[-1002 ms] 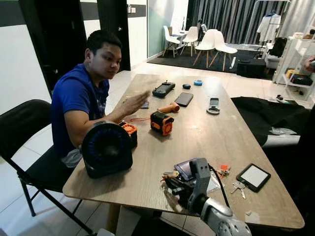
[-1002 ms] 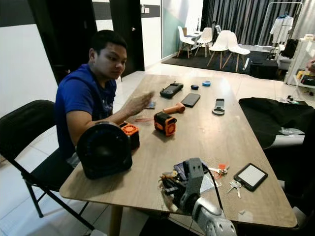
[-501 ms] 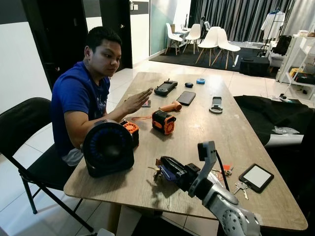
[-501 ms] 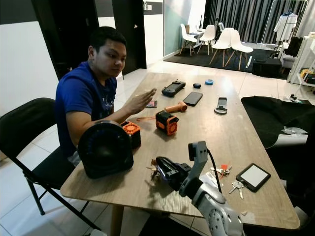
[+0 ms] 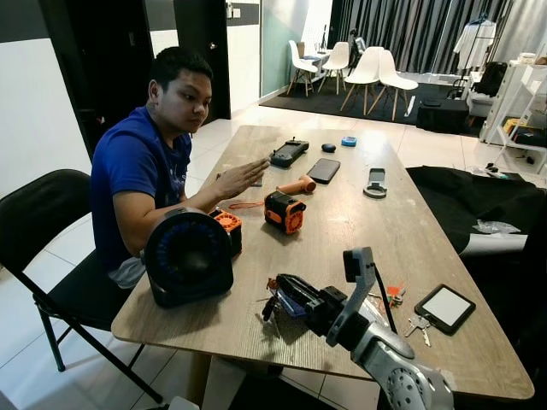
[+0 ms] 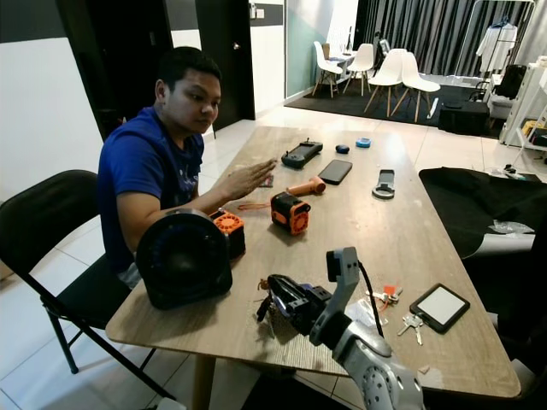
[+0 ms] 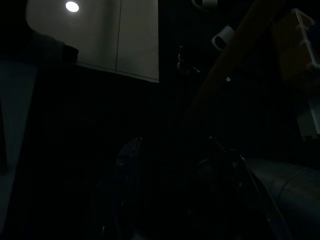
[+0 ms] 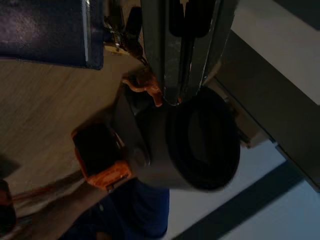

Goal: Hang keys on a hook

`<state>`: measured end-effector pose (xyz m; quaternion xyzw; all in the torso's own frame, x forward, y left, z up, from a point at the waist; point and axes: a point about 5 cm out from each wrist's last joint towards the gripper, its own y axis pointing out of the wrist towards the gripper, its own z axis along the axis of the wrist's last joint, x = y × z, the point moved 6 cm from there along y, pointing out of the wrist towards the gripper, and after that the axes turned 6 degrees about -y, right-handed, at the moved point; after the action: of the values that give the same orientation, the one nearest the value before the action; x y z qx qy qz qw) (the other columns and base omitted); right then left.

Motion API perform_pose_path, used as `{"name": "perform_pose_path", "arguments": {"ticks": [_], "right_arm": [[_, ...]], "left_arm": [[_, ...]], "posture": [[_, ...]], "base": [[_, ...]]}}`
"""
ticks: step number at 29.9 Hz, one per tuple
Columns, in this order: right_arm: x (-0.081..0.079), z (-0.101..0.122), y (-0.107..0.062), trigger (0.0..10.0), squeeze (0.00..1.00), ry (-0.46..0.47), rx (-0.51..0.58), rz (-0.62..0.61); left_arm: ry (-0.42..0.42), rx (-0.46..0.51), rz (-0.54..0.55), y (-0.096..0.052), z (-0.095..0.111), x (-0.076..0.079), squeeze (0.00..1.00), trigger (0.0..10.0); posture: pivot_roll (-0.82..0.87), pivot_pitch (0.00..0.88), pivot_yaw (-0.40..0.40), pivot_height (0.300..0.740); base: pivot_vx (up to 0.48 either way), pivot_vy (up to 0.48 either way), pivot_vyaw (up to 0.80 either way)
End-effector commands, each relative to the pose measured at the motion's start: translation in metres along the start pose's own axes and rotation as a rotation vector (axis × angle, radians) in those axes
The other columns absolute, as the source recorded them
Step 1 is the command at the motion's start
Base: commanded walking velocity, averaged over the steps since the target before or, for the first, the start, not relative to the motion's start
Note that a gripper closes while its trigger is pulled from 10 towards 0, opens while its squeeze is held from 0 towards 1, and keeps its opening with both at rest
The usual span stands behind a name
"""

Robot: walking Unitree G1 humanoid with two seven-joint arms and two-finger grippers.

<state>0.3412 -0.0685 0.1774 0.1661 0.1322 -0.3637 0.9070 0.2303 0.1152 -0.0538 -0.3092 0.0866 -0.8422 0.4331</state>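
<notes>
Our right gripper (image 5: 275, 295) pinches the keys (image 6: 265, 305) above the table (image 5: 359, 231). The fan (image 5: 188, 258) sits at nine o'clock. Left jaws: we cannot tell.

Wooden table (image 5: 359, 231), black folding chair (image 5: 38, 226), white chairs (image 5: 367, 73), dark curtains (image 5: 402, 30).

I could read no text, label, brand, number or sign anywhere in these views. The devices on the table (image 5: 410, 243) were too small and too blurred for any marking to come through, the tablet (image 5: 441, 307) near its edge showed me a plain pale screen, and my left wrist view was too dark to read.
</notes>
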Motion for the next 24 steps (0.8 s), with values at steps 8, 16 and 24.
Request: {"name": "perform_pose_path", "arguments": {"ticks": [8, 16, 24], "right_arm": [[-0.024, 0.064, 0.012, 9.6, 0.0, -0.012, 0.176, 0.099], [-0.042, 0.104, 0.015, 10.0, 0.0, -0.032, 0.27, 0.166], [-0.038, 0.102, 0.013, 10.0, 0.0, -0.03, 0.256, 0.15]], "left_arm": [[0.011, -0.018, -0.002, -0.002, -0.003, -0.001, 0.0, 10.0], [0.009, -0.015, -0.001, -0.001, -0.003, -0.001, 0.0, 10.0], [0.009, -0.014, -0.003, -0.001, -0.002, 0.0, 0.0, 10.0]], "posture": [[0.05, 0.042, 0.013, 0.74], [0.05, 0.043, 0.013, 0.74], [0.05, 0.045, 0.014, 0.74]], "base": [[0.0, 0.0, 0.0], [0.0, 0.0, 0.0], [0.0, 0.0, 0.0]]}}
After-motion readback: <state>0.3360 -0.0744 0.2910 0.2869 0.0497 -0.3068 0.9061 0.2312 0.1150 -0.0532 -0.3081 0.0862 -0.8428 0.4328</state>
